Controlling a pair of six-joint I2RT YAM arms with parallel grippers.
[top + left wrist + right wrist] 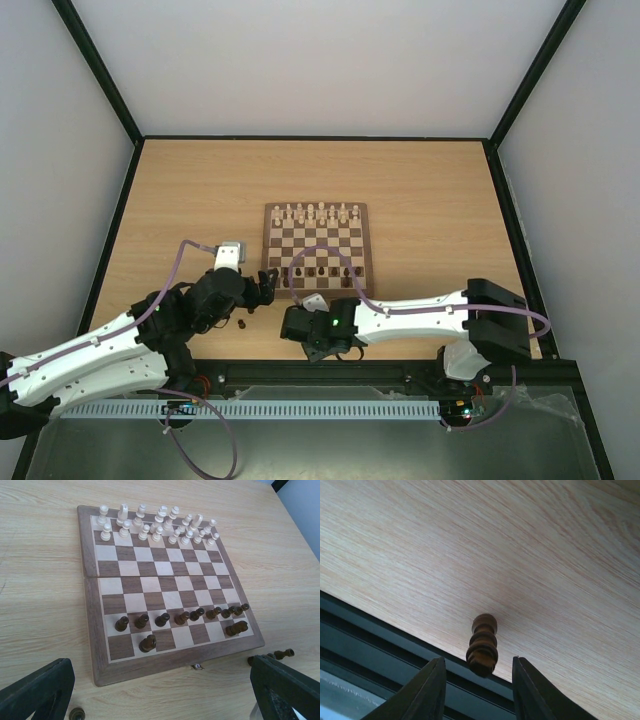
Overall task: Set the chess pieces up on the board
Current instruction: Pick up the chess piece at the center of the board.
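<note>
1. Wooden and checked in dark brown and cream, the board [92,630] lay flat on the pale table [430,190] ahead of both arms. A small metal clasp [197,666] sat on its near border, and any marking on the clasp was too small to read.
2. Sixteen cream chess pieces [158,532] stood upright at the far end of the board, in two rows of eight.
3. Eight dark pawns [161,619] stood in one line on the second row from the near edge.
4. The nearest row held one lone dark piece [147,643] towards the left and a dark cluster [236,628] towards the right. How many pieces made up the cluster could not be told.
5. At least three dark pieces were off the board. A fallen piece [282,654] lay on the table just beside the near right corner, and a stray piece [76,713] sat near the left finger.
6. The left gripper [265,284] hung near the board's near left corner, its jaws spread wide and holding nothing.
7. The right gripper [479,665] was low by the table's front edge. Its jaws stood fairly narrow on either side of one flanked piece [482,642], dark brown and lying on the wood. A gap showed on each side, so it was not gripped.
</note>
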